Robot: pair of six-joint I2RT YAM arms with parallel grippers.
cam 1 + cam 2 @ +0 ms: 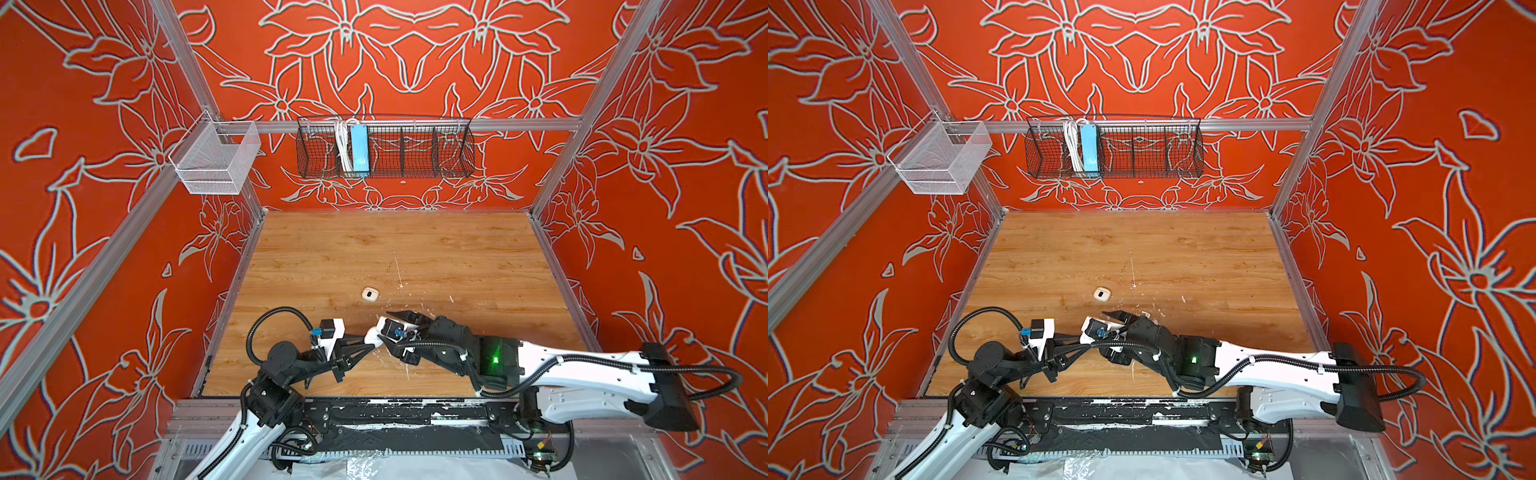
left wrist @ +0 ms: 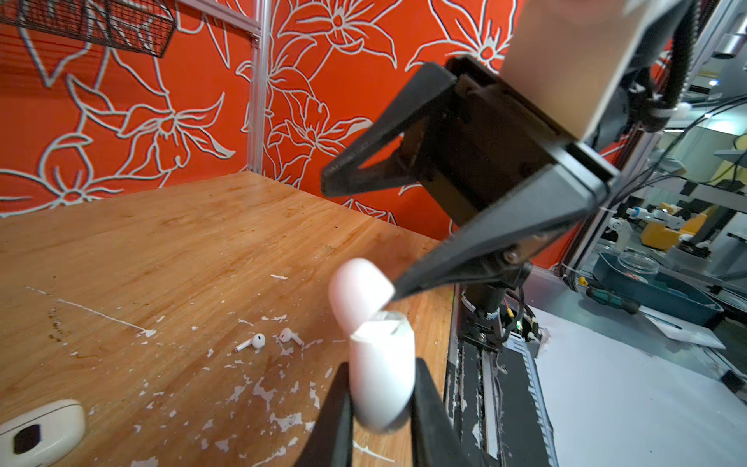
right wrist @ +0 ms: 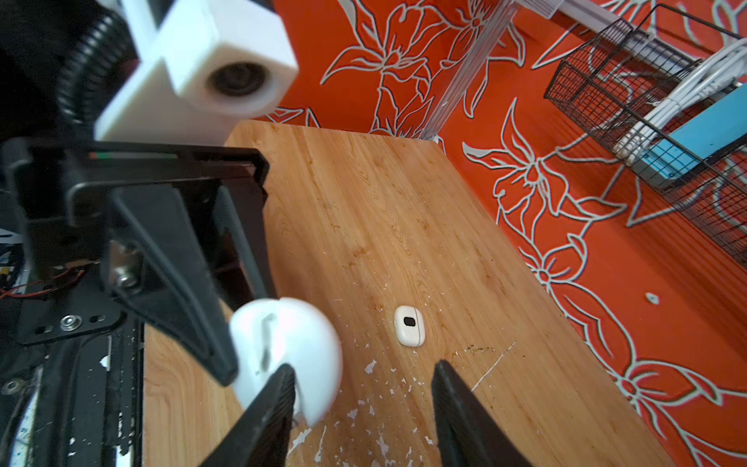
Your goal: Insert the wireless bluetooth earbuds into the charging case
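The two earbuds point(image 2: 255, 341), glossy white with short stems, are lying side by side but apart among paint flecks on the wooden table point(image 2: 161, 250), toward its near middle. The left gripper point(image 2: 382, 380) is pinching the white charging case point(image 2: 382, 356), whose lid point(image 2: 357, 287) is standing open. The right gripper point(image 3: 364, 366) is holding its fingers spread, one tip touching the lid.
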